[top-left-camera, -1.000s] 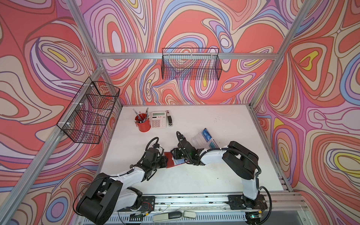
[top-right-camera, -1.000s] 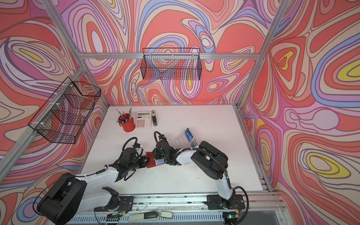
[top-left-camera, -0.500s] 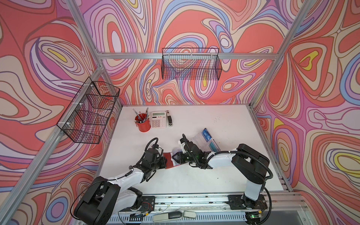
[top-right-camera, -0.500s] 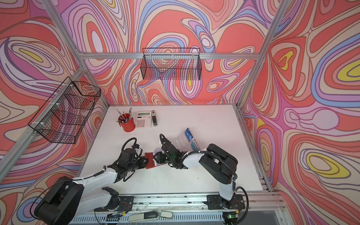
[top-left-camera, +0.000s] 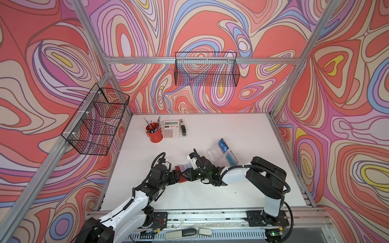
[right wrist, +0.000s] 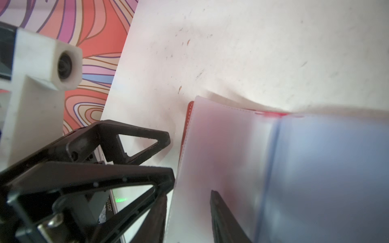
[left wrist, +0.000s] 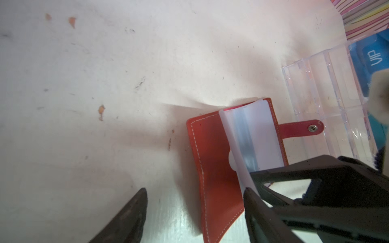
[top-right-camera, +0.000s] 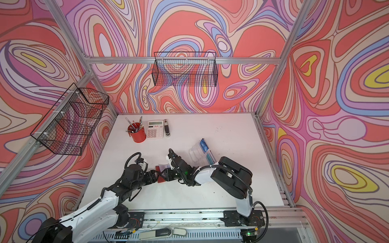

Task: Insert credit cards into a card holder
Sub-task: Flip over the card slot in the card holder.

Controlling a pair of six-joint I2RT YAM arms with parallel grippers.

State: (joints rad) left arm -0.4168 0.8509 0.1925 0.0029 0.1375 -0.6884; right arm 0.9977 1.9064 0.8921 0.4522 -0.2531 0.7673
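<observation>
Open red card holder (left wrist: 210, 168) lies near credit cards (left wrist: 370, 54).

Near the front middle of the white table (top-left-camera: 242, 130), the left gripper (top-left-camera: 178, 176) and right gripper (top-left-camera: 187, 174) meet tip to tip at the open red card holder (top-left-camera: 182, 179), a pale sleeve raised from it. Just behind the right arm stands a clear acrylic tiered stand (top-left-camera: 214, 154) holding blue and teal credit cards (top-left-camera: 223, 145). Back left, in a row: red pen cup (top-left-camera: 154, 135), calculator (top-left-camera: 172, 130), stapler (top-left-camera: 183, 130). A long wire basket (top-left-camera: 207, 70) hangs on the back wall, a tiered wire basket (top-left-camera: 96, 122) on the left wall
</observation>
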